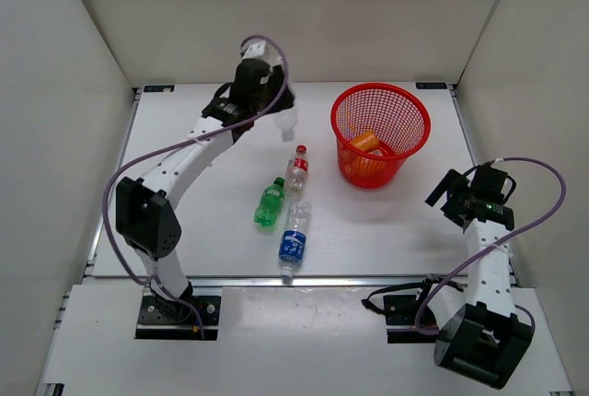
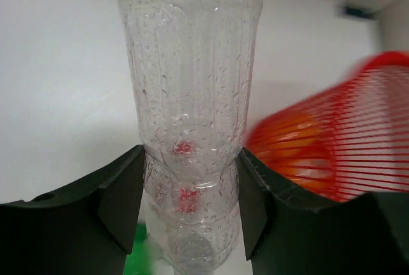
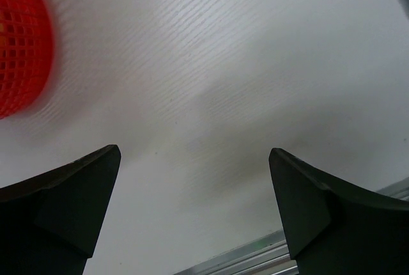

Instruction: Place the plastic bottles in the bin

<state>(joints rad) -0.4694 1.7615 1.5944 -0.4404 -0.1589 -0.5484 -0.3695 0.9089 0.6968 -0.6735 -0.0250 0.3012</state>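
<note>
My left gripper [image 1: 276, 106] is shut on the plain clear bottle [image 2: 192, 96], held above the table at the back; the bottle also shows in the top view [image 1: 287, 122]. The red mesh bin [image 1: 380, 132] stands at the back right with orange bottles [image 1: 366, 143] inside, and it shows in the left wrist view [image 2: 345, 141]. The red-capped bottle [image 1: 296, 170], green bottle [image 1: 270, 203] and blue-labelled bottle [image 1: 294, 239] lie in the middle of the table. My right gripper [image 1: 451, 195] is open and empty at the right.
White walls enclose the table on three sides. The bin's edge shows at the upper left of the right wrist view [image 3: 22, 45]. A metal rail [image 3: 255, 256] runs along the table's edge.
</note>
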